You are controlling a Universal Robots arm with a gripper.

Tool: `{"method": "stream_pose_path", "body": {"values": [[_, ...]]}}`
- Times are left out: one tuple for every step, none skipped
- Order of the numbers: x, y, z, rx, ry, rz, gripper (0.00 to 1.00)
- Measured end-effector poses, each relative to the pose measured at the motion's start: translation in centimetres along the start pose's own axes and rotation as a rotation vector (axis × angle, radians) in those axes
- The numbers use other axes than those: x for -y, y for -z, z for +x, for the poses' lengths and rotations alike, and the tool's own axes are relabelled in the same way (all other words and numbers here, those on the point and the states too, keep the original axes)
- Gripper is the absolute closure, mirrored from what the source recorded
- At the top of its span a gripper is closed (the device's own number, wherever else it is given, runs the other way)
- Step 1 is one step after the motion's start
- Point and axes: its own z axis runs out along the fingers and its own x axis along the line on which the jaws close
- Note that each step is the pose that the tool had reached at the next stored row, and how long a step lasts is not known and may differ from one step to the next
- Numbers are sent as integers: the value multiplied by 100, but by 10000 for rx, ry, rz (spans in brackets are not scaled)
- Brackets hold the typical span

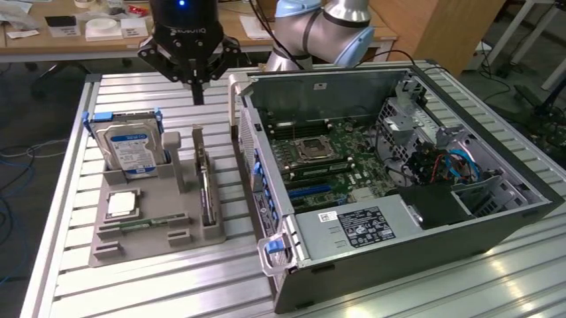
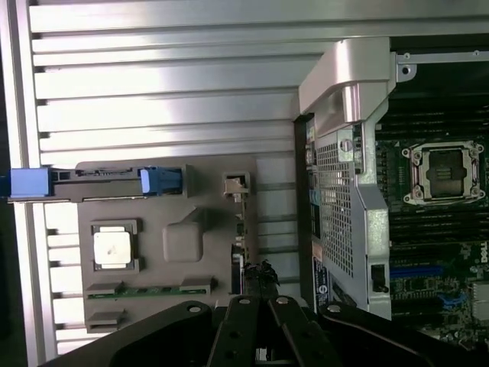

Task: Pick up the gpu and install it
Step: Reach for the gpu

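Shows a slatted metal desk (image 1: 142, 285) carrying a grey holder (image 1: 132, 248) near its edge on the exterior view's left, with an open PC case (image 1: 415, 232) just beside it; finds the gpu (image 1: 204, 182) standing on edge in the holder's slot nearest the case, silvery bracket (image 2: 235, 184) at one end; places the black tool (image 1: 198, 93) above the gpu, apart from it, clenched on nothing; lists also in the holder a hard drive (image 1: 131, 151), a processor (image 1: 121, 204) and a memory stick (image 1: 142, 225).
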Motion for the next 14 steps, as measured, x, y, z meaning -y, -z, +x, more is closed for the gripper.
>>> {"method": "stream_pose_path", "body": {"values": [[0, -2, 19, 1, -1, 0, 89], [0, -3, 36, 0, -2, 0, 89], [-1, -5, 52, 0, -3, 1, 89], [-1, -7, 68, 0, -5, 1, 89], [-1, -9, 83, 0, -7, 0, 89], [-1, -11, 99, 1, -8, 0, 89], [-1, -12, 113, 0, -10, 1, 89], [-1, -14, 124, 1, -10, 0, 89], [-1, -14, 126, 1, -11, 0, 89], [0, -14, 126, 1, -10, 1, 89], [0, -14, 126, 1, -10, 0, 89], [0, -14, 126, 1, -10, 0, 89], [0, -14, 126, 1, -10, 1, 89], [0, -13, 127, 0, -10, 1, 89]]}}
